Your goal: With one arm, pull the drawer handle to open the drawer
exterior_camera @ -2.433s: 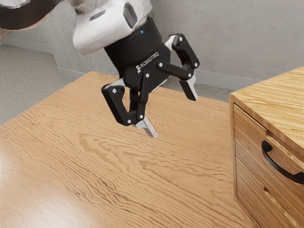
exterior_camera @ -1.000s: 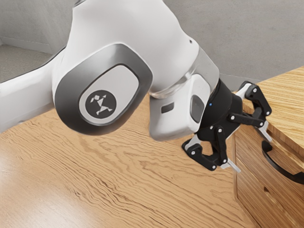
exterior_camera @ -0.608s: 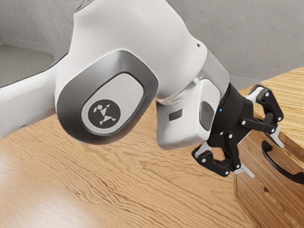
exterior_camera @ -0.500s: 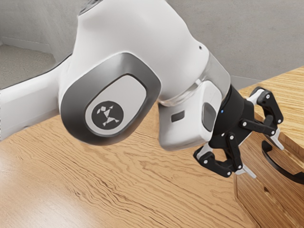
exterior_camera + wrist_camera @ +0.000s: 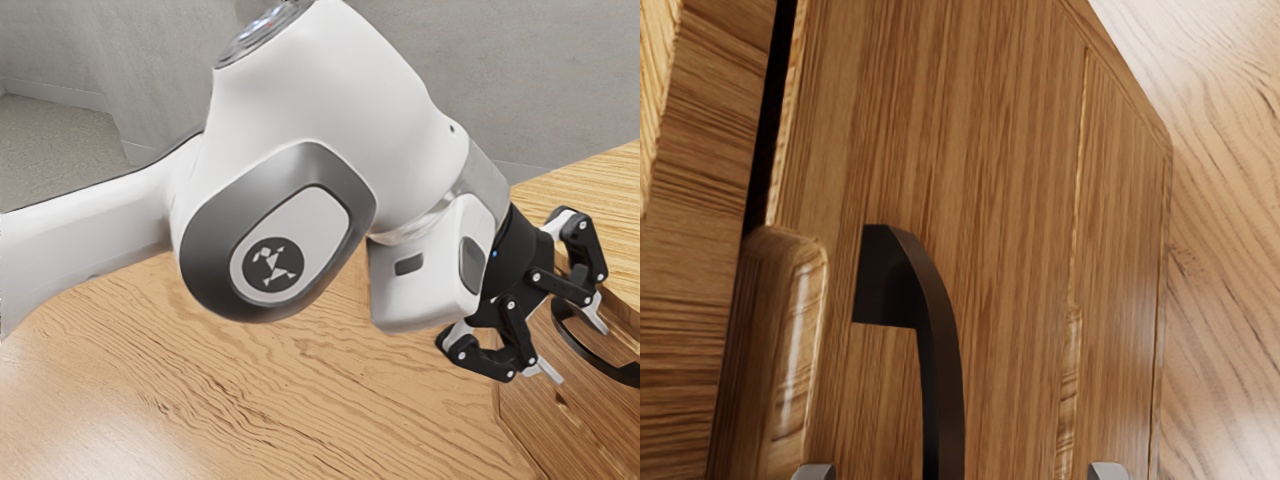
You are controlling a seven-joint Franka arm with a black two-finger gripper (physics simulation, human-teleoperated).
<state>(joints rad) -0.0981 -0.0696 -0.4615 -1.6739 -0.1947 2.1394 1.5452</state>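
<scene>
a white robot arm (image 5: 330, 150) reaches across a wood-grain counter (image 5: 200, 400) to a wooden cabinet (image 5: 590, 190) standing just beyond the pincer. the black pincer (image 5: 575, 348) is apart, its two fingers spread wide and closed on nothing. the drawer handle (image 5: 612, 368), a curved black bar, starts in the gap between the fingers and runs on past them, away from the arm. in the wrist view the same drawer handle (image 5: 930, 340) rises as a dark arch from the drawer front (image 5: 1020, 200), and two grey fingertips (image 5: 1105, 470) show to either side of it, one on each side of the bar; whether either touches it cannot be told. a narrow dark slit runs along the edge of the drawer front, next to a rounded wooden lip. a little over two seconds ago the pincer hung over the open counter, well apart from the cabinet. a second ago it had come up beside the cabinet's corner. half a second ago its tips were just short of the handle's near end. now it has moved further in, so the handle's end lies between the fingers, and the arm's big white joint has swung along behind it. the fingers have stayed spread throughout, and the drawer front looks to be where it was.
</scene>
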